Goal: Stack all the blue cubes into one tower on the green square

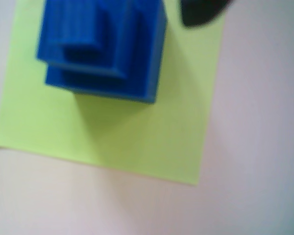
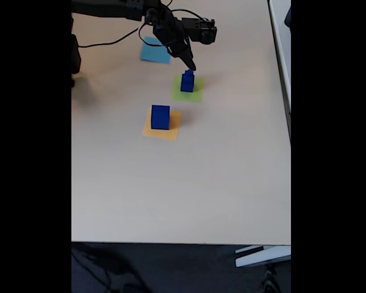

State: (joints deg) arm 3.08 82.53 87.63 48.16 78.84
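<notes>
The gripper [image 2: 190, 65] hangs just above the small blue stack [image 2: 187, 81], tip pointing down; its jaws are partly open. In the wrist view that's 3 blue cubes [image 1: 105, 46], smaller on larger, sitting on the green square [image 1: 137, 127]. Nearby, the largest blue cube [image 2: 160, 117] rests on the orange-yellow square [image 2: 161, 125]. The light-blue square [image 2: 154, 51] lies bare on the pale surface [image 2: 189, 189]. Dark floor [image 2: 171, 268] below.
</notes>
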